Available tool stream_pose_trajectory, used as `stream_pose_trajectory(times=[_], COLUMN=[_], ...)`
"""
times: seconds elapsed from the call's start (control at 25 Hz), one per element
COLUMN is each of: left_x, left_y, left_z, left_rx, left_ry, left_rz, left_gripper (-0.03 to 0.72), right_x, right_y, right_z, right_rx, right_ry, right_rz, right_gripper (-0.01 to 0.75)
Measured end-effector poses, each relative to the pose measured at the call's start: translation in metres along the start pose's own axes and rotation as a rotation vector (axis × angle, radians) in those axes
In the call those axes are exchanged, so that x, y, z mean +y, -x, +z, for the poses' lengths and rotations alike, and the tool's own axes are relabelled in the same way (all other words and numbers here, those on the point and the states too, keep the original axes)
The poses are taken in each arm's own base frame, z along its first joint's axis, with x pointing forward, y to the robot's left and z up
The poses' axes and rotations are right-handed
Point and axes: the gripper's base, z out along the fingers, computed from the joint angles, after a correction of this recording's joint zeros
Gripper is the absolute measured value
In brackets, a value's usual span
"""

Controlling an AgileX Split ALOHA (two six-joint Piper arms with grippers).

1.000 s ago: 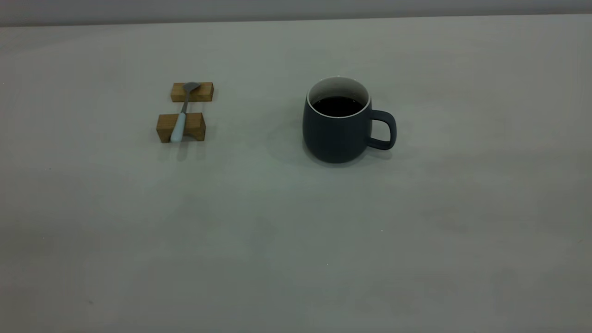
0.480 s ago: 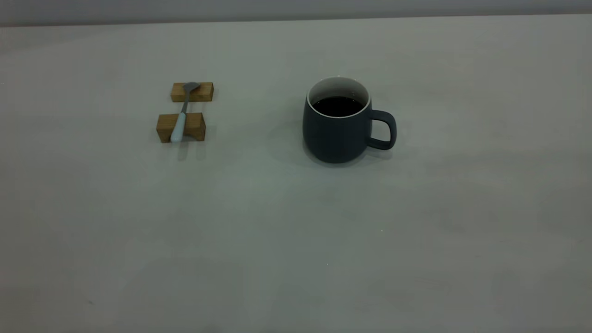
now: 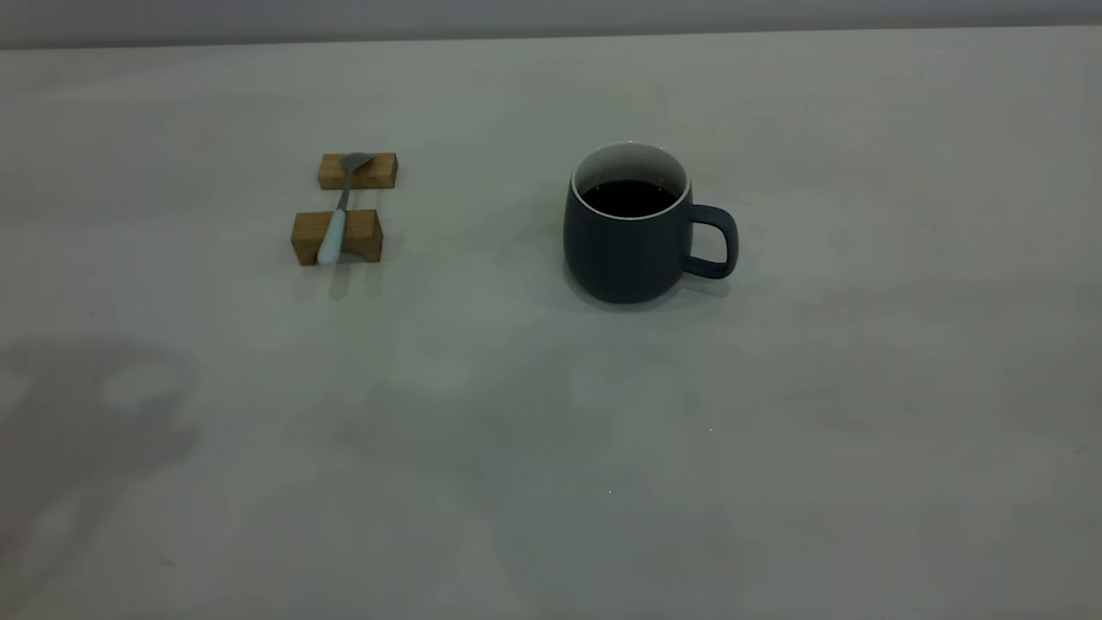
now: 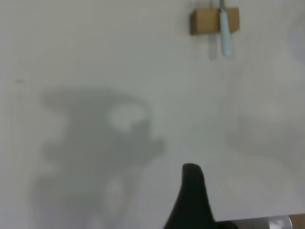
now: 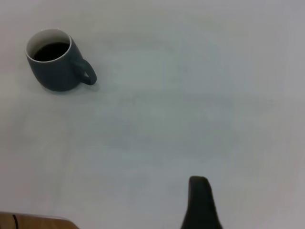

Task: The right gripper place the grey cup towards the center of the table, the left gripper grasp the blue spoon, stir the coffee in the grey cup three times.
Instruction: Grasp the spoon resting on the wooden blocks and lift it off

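The grey cup (image 3: 628,250) stands upright right of the table's (image 3: 551,448) middle, handle to the right, with dark coffee (image 3: 628,198) inside. The blue spoon (image 3: 336,220) lies across two wooden blocks at the left, handle end toward the front. Neither gripper shows in the exterior view. In the left wrist view a black part of the left gripper (image 4: 193,200) hangs over bare table, far from the spoon (image 4: 226,36). In the right wrist view a black part of the right gripper (image 5: 200,202) is likewise far from the cup (image 5: 57,71). Neither holds anything that I can see.
The far wooden block (image 3: 357,171) bears the spoon's bowl and the near block (image 3: 362,237) bears its handle. An arm's shadow (image 3: 86,413) falls on the table at the front left. A brown wooden edge (image 5: 33,222) shows in a corner of the right wrist view.
An arm's shadow has appeared on the front left of the table. The cup, the spoon and the blocks have not moved.
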Motion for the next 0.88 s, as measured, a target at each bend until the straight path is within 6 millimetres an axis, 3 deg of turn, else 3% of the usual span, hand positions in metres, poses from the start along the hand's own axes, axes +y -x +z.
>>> stream_pose_trajectory(times=[0.24,0.48,0.64,0.88], left_x=[-0.022,-0.041,-0.047,-0.047], left_y=[0.034,0.047,0.050,0.056], left_z=[0.086,0.156,0.192,0.232], left_rx=[0.171,0.231,0.272,0.302], left_ry=[-0.018,-0.012,-0.003,-0.001], left_rz=[0.025,0.036,0.024,0.005], left_gripper=[0.677,0.676,0.676,0.665], right_x=[0.000,0.000,0.000,0.000], right_y=[0.000,0.000,0.000,0.000], right_z=[0.000,0.000,0.000,0.000], right_rx=[0.000,0.000,0.000,0.000], right_ry=[0.001,0.001,0.001,0.001], right_rz=[0.000,0.000,0.000,0.000], right_gripper=[0.592,0.592,0.592,0.592])
